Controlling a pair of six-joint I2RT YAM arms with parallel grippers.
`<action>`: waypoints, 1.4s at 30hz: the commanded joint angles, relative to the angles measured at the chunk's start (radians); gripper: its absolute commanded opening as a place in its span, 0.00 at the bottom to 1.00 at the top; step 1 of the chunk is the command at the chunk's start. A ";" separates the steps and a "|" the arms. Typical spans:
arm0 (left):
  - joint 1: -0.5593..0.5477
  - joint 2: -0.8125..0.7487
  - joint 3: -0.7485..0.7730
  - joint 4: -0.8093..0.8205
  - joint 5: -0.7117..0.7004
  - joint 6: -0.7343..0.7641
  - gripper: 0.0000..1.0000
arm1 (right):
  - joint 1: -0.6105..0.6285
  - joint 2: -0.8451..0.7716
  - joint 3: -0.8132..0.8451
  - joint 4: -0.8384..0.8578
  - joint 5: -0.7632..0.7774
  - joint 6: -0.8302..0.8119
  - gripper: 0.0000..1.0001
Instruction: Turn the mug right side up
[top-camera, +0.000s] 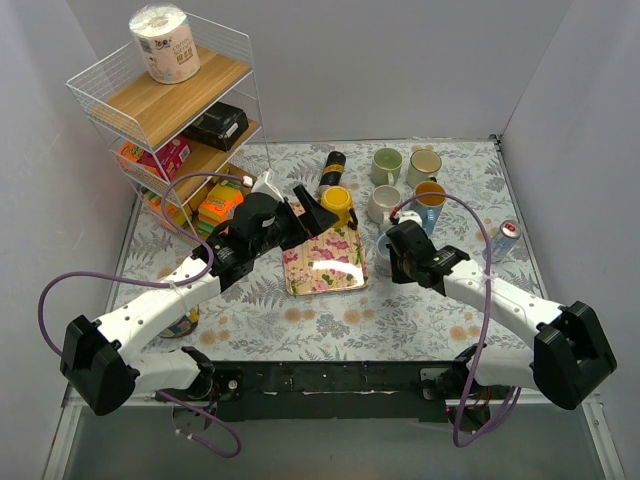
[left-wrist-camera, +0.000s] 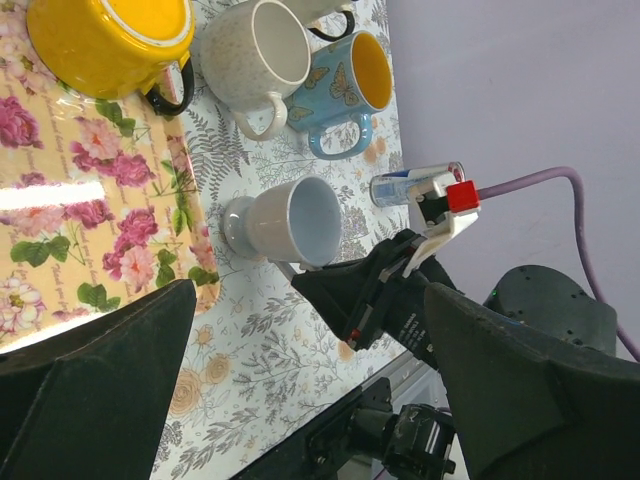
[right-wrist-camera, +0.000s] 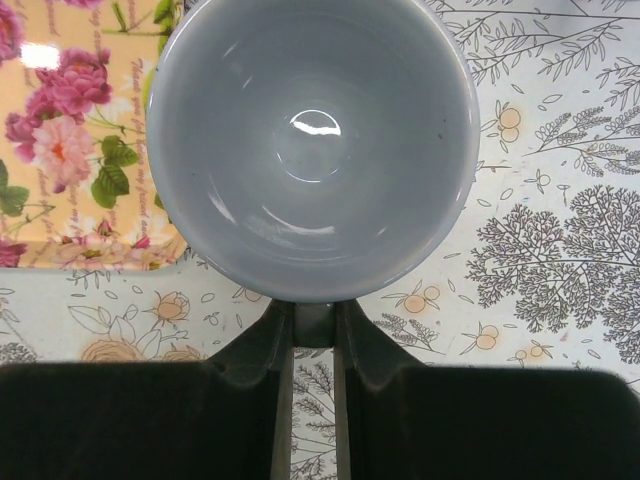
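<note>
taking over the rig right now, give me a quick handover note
Left claw: open and empty, over the far end of the floral tray, next to the yellow mug.
Right claw: shut on the pale footed mug, pinching a thin part at its rim, likely the handle.
Mug: upright just right of the tray, mouth facing the right wrist camera, foot down. Cannot tell if it touches the table.
Done: mug is grasped.
Left: set it on the table, release.
</note>
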 joint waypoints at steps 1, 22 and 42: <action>-0.002 -0.002 0.035 -0.026 -0.032 0.020 0.98 | 0.032 0.018 -0.004 0.122 0.103 -0.016 0.01; -0.002 0.151 0.123 -0.075 -0.072 0.058 0.98 | 0.068 -0.080 0.088 -0.036 0.123 0.074 0.71; -0.082 0.823 0.761 -0.426 -0.454 -0.049 0.98 | -0.017 -0.143 0.414 -0.349 0.123 0.158 0.75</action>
